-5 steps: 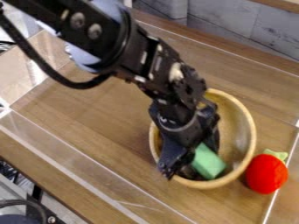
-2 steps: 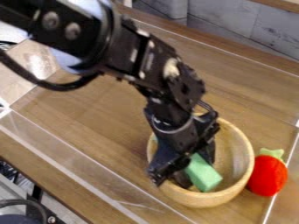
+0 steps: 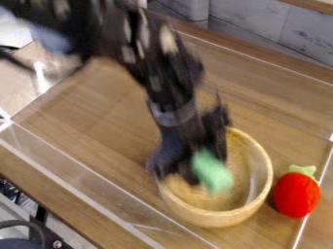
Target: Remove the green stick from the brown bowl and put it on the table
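Pincer: blurry, holding the green stick | green stick: low, right of the middle, over the brown bowl | bowl: on the bench, lower right | red strawberry toy: just beside the bowl, lower right

Bkgd: grey panelled surface w/ dark seams up top, behind the far edge, prob. wood-look boards, can't tell if wall or floor. Strip of lighter tan wood in the top R corner. Pale, bright patch at far L, upper part, too washed out to read. Bottom L corner: dark clutter w/ cables, incl. a black curved loop & some light metallic-looking bits, details too small to ID. Light is soft & fairly even, w/ a brighter, whitish area on the upper L side; light source out of view.
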### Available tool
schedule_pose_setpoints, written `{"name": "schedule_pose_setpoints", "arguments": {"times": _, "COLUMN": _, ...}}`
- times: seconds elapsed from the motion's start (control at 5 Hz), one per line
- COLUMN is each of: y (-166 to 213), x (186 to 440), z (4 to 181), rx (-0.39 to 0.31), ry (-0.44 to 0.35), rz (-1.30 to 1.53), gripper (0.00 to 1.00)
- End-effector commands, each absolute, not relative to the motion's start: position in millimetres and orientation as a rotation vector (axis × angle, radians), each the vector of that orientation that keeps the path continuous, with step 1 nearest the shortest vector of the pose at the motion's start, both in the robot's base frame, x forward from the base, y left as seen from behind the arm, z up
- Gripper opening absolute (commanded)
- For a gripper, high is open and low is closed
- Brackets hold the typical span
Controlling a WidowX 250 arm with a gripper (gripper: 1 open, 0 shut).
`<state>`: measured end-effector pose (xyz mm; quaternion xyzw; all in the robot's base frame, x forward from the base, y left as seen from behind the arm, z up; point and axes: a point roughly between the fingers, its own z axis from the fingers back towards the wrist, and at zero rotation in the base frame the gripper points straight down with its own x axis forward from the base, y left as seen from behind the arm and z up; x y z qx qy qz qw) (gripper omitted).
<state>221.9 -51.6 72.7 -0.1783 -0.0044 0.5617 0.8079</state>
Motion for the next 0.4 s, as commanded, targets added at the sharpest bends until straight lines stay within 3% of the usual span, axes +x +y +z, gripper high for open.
{"name": "schedule_pose_setpoints", "arguments": {"times": 0.0, "y": -18.0, "x": 244.1, "z": 110.5, "rx": -0.448, "ry": -0.049, "rz": 1.237, "gripper": 0.00}}
{"name": "schedule_pose_setpoints", "arguments": {"times": 0.2, "y": 9.1, "x": 243.8, "z": 116.8, "rx": -0.469, "ry": -0.048, "rz": 1.244, "gripper": 0.00}}
